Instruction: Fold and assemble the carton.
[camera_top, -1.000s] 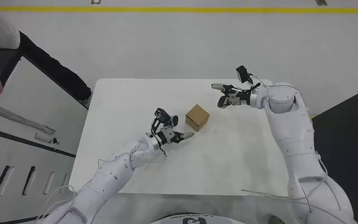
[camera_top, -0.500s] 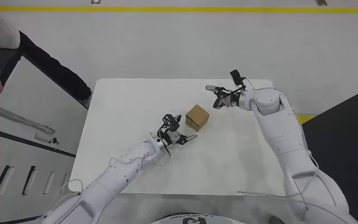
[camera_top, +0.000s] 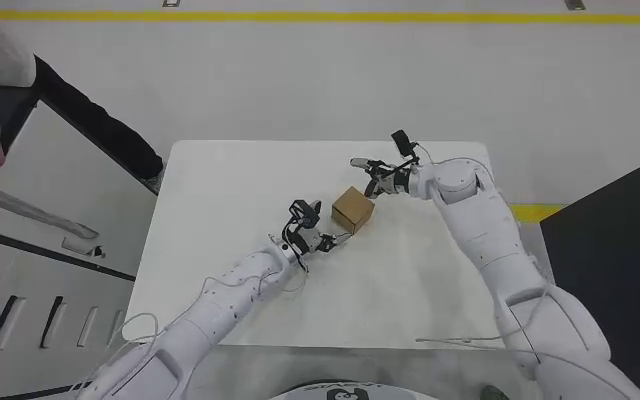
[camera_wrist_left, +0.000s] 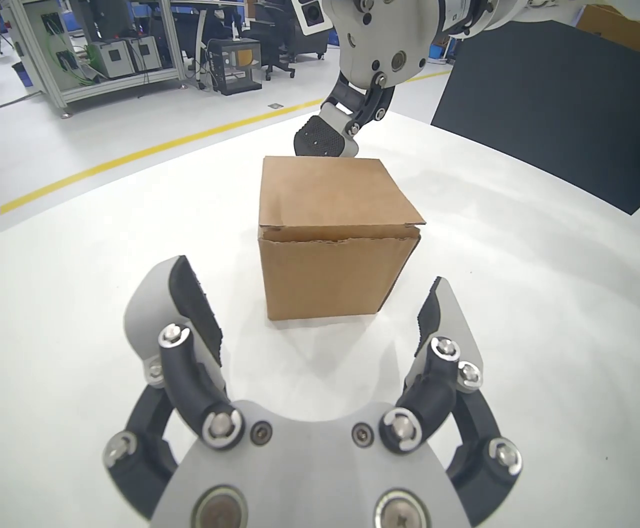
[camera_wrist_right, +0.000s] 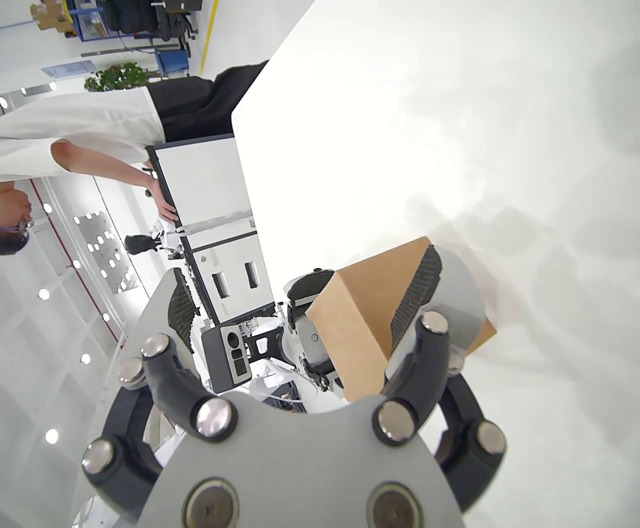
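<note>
A small brown carton (camera_top: 353, 209) stands closed near the middle of the white table (camera_top: 220, 190); its top flap shows a slightly torn front edge (camera_wrist_left: 335, 242). My left gripper (camera_top: 323, 236) sits low on the table just short of the carton's near face, open, with the carton (camera_wrist_left: 330, 235) framed between its fingertips (camera_wrist_left: 197, 295). My right gripper (camera_top: 368, 172) hovers at the carton's far top edge, open, one pad (camera_wrist_left: 324, 137) just behind and above the lid. In the right wrist view one finger (camera_wrist_right: 417, 295) lies across the carton (camera_wrist_right: 360, 320).
The table's far edge and right corner lie behind the right arm. A dark panel (camera_wrist_left: 540, 95) stands beyond the table on one side. A person stands at a workstation off the table's left corner (camera_top: 90, 120).
The right gripper has swung in from the table's back right to the carton's far top edge. The left gripper has edged closer to the carton's near side.
</note>
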